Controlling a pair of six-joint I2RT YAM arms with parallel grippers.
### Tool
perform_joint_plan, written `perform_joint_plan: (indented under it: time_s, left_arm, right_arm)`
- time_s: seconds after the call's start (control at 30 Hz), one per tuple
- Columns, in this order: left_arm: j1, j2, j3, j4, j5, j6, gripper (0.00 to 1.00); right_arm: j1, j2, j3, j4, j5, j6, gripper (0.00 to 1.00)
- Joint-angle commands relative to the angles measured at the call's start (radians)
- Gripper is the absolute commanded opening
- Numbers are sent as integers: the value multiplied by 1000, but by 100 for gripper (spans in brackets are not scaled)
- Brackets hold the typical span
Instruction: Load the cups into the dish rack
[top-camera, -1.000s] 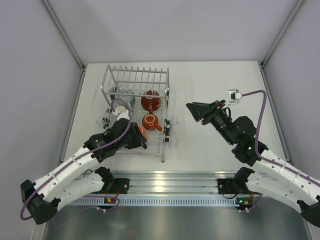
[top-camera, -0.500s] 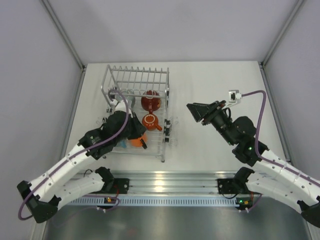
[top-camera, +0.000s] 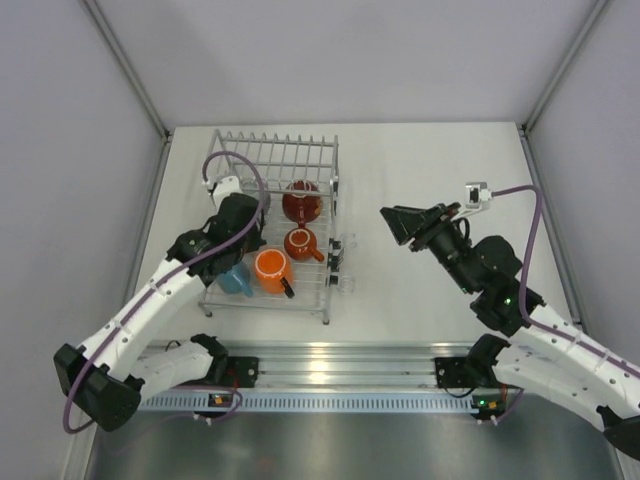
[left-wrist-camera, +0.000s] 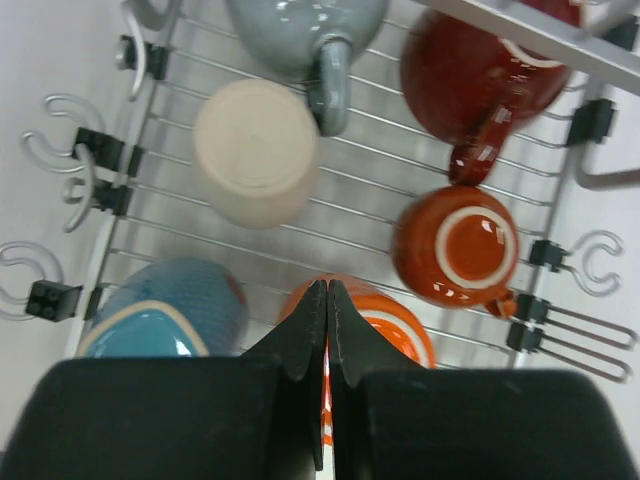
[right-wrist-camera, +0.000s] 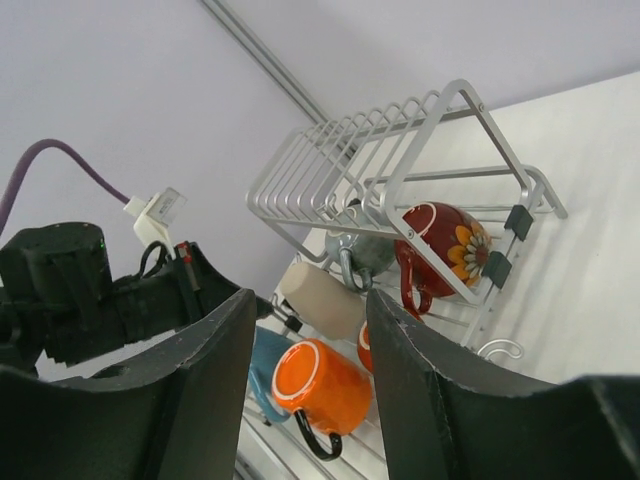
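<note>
One orange cup (top-camera: 271, 269) released; left tool (left-wrist-camera: 327, 300) withdrawn.

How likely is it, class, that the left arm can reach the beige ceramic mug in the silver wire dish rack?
Probably yes: the left hand, shut for now, hangs just over the wire rack and nothing covers the beige mug.
</note>
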Motion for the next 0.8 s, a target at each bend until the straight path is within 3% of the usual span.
perform_joint_plan:
  time_s: [0.0, 0.43, 0.77]
  left_arm:
    - [70, -2, -32, -12, 36, 46, 0]
    - [78, 39, -101, 21, 96, 53, 0]
    - [78, 26, -95, 44, 285, 56, 0]
  right_arm:
    - [-14, -21, 2, 2, 25, -35, 49]
    - [-18, -22, -9, 5, 33, -41, 50]
    - [-20, -4, -10, 12, 33, -39, 50]
